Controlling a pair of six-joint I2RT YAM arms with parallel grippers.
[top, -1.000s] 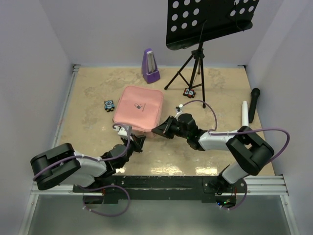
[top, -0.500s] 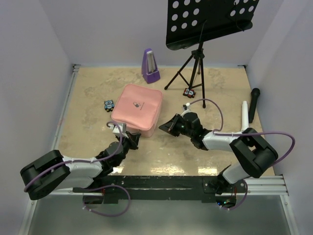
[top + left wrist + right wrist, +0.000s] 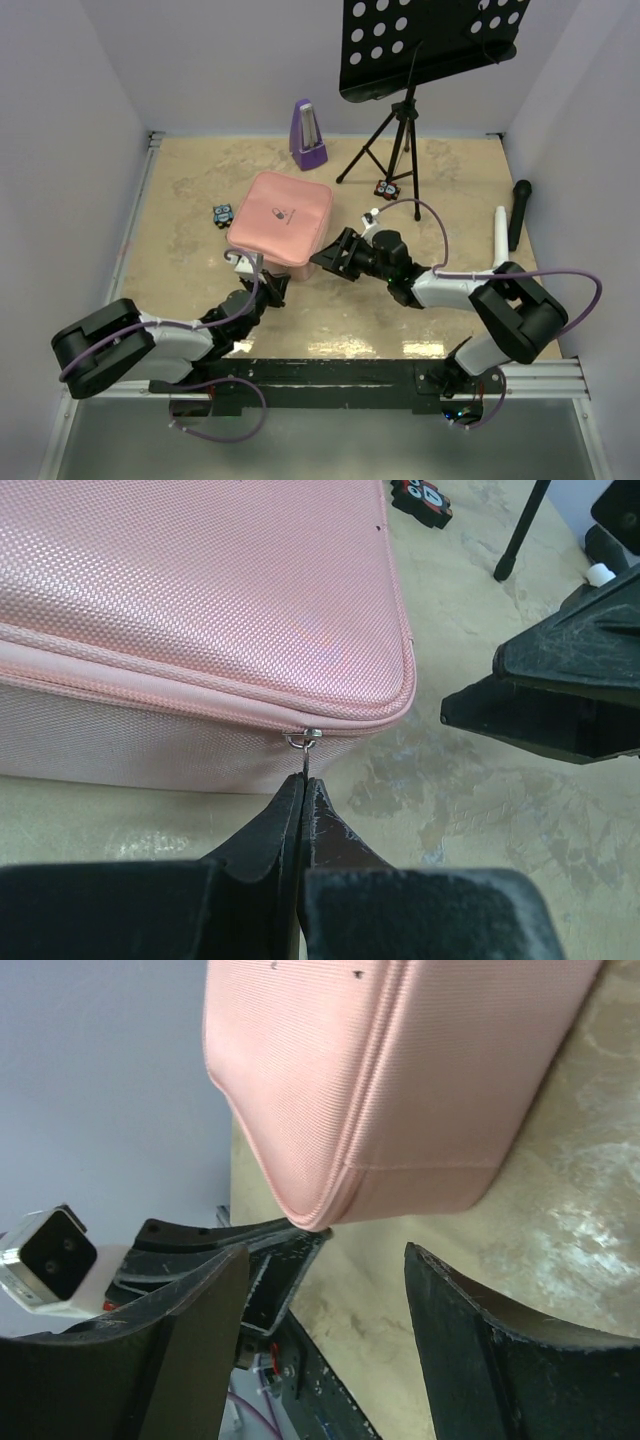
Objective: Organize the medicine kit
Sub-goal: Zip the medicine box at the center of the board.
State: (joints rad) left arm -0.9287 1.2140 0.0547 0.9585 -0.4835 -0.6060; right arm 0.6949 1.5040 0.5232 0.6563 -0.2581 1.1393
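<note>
The medicine kit (image 3: 283, 218) is a pink, square, soft case lying zipped shut on the table. In the left wrist view its lid fills the upper left, and the metal zipper pull (image 3: 303, 742) hangs at the near right corner. My left gripper (image 3: 303, 780) is shut on that pull's thin tab, and it sits at the kit's near edge (image 3: 275, 285). My right gripper (image 3: 325, 262) stands open just right of the same corner. The kit's corner (image 3: 400, 1090) is above the gap between its fingers (image 3: 325, 1260), apart from both.
A purple metronome (image 3: 308, 135) and a black music stand on a tripod (image 3: 395, 130) stand behind the kit. Small owl figures lie to the kit's left (image 3: 222, 213) and by the tripod (image 3: 386, 188). A white tube (image 3: 500, 232) and a black microphone (image 3: 520, 212) lie at the right wall.
My right gripper has gone from shut to open and come back to the kit's near right corner. My left gripper stays shut at the zip, having shifted slightly left.
</note>
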